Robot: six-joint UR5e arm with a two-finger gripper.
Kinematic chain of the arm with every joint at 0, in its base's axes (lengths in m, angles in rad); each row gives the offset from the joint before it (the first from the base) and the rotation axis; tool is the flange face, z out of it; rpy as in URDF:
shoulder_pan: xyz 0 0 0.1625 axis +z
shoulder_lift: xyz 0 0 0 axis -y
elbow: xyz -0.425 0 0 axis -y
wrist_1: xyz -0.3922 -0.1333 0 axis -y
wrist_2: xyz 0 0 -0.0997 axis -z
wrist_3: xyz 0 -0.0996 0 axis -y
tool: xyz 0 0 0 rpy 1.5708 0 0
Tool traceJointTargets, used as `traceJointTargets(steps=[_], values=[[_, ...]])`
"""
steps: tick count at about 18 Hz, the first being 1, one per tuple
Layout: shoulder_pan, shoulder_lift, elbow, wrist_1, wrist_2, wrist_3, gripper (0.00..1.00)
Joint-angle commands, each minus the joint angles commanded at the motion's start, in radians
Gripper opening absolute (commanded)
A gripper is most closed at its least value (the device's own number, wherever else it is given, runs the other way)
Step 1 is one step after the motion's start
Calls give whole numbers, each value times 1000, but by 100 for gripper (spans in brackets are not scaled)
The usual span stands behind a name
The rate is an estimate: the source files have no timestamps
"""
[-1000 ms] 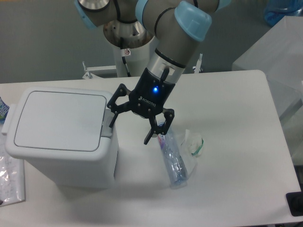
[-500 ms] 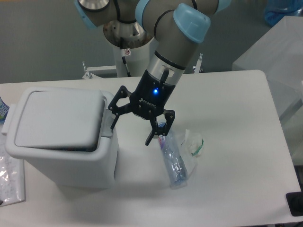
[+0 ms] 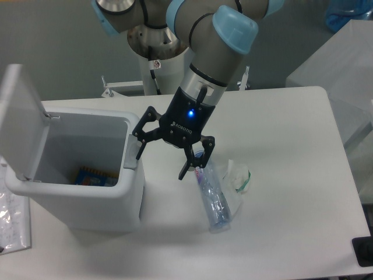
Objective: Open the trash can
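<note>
trash can (image 3: pixel 87 192) lid up, end effector (image 3: pixel 165 156) at its right rim

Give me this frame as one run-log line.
trash can: lid swung up, interior visible | gripper: open, one finger at grey latch | plastic bottle: lying on table | task: appears done

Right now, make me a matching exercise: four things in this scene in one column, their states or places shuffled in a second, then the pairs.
Things:
1. trash can lid
2. gripper
3. clear plastic bottle
4. blue packet

States or places:
A. lying on the table right of the trash can
B. swung up, standing open
C. at the bottom of the bin
D. fingers spread, at the bin's grey latch

Pairs: 1-B, 2-D, 3-A, 4-C
</note>
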Motion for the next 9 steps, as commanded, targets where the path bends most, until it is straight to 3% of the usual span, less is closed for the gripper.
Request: traceJointTargets(steps=[3,7,9], values=[[5,-23,43,69,5,21,100],[11,-55,57,69,194,161,100],[37,-83,63,71,222,247,100]])
